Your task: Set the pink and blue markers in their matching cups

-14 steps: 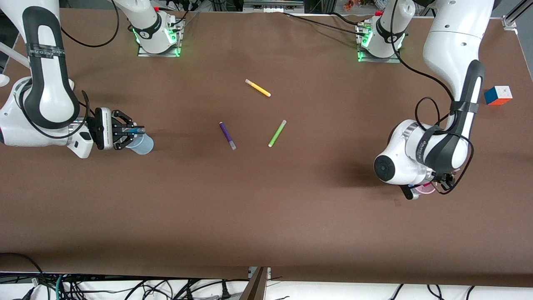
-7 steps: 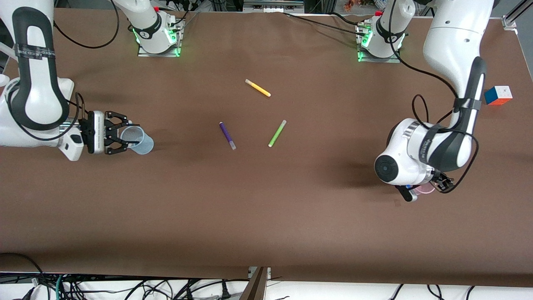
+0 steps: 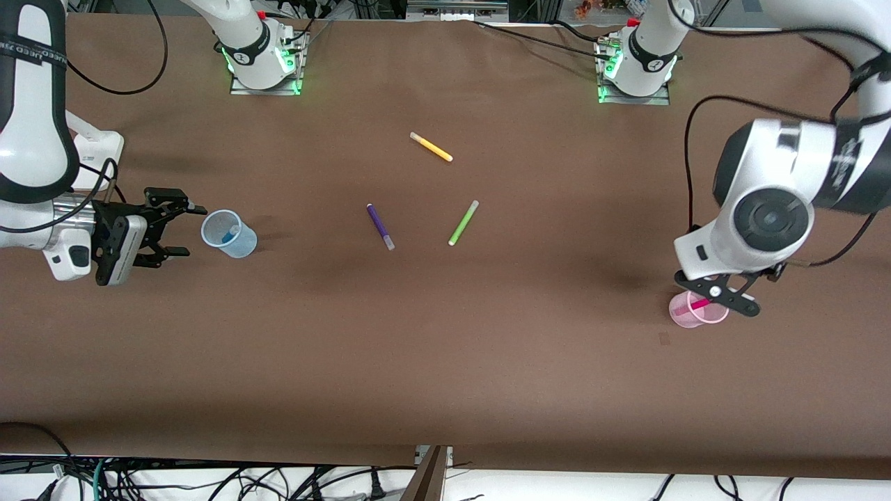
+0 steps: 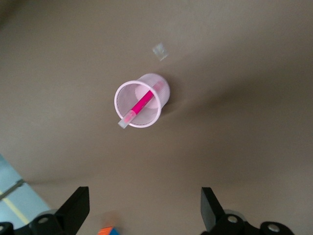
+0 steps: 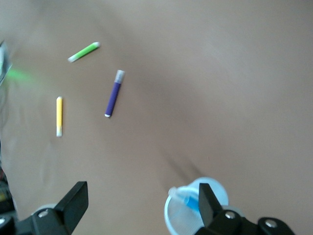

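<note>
Front view, change: a second ago my right gripper (image 3: 182,229) pinched the blue marker (image 3: 226,236) over the pale blue cup (image 3: 228,234); now it hangs beside the cup, fingers spread wide and empty.
Front view, right end: my left gripper (image 3: 717,296) has lifted above the pale pink cup (image 3: 696,311), which holds the pink marker (image 3: 698,304).
Left wrist view: pink marker (image 4: 138,107) leans across pink cup (image 4: 142,100), pale cap over the rim; fingers wide.
Right wrist view: blue marker (image 5: 190,201) sits in the blue cup (image 5: 195,208); purple pen (image 5: 114,94), lime-green pen (image 5: 83,52), yellow pen (image 5: 59,116) lie untouched.
Judgement: both placed, task looks complete.
</note>
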Controlling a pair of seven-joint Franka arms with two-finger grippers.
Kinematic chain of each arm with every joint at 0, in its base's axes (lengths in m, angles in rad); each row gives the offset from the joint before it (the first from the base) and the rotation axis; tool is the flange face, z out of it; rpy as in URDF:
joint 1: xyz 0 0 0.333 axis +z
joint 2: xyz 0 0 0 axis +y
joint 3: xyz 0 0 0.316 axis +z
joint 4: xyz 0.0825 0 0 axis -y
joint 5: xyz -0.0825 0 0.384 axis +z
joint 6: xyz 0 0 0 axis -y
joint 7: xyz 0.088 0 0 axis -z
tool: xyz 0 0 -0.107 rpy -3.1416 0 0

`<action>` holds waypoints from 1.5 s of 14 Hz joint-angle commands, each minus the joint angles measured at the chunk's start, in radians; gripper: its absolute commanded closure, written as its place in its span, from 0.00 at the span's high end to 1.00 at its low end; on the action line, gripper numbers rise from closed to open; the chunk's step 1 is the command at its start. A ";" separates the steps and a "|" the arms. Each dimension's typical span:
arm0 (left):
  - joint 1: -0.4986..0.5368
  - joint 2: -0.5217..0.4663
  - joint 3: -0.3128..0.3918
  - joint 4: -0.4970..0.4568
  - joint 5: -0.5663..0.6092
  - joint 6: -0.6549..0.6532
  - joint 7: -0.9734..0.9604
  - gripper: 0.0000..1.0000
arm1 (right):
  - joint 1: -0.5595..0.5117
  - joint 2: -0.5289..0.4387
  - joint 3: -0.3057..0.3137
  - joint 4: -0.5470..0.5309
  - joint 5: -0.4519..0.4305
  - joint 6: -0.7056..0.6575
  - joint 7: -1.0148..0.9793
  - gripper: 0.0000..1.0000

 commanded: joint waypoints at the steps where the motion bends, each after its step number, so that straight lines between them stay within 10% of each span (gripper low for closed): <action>1: 0.030 -0.029 0.002 0.098 -0.160 -0.107 -0.064 1.00 | 0.006 0.010 0.006 0.055 -0.100 -0.028 0.219 1.00; 4: 0.047 -0.090 0.039 0.158 -0.245 -0.154 -0.085 1.00 | 0.030 0.003 0.015 0.059 -0.168 -0.050 0.453 1.00; 10: 0.061 -0.421 0.065 -0.306 -0.330 0.154 -0.291 1.00 | -0.049 -0.170 0.277 -0.007 -0.530 -0.036 0.856 1.00; 12: 0.060 -0.419 0.056 -0.314 -0.333 0.118 -0.288 1.00 | -0.078 -0.259 0.308 -0.023 -0.621 -0.046 0.853 1.00; 21: 0.063 -0.393 0.054 -0.276 -0.333 0.105 -0.289 1.00 | -0.135 -0.415 0.308 -0.030 -0.615 -0.105 1.053 1.00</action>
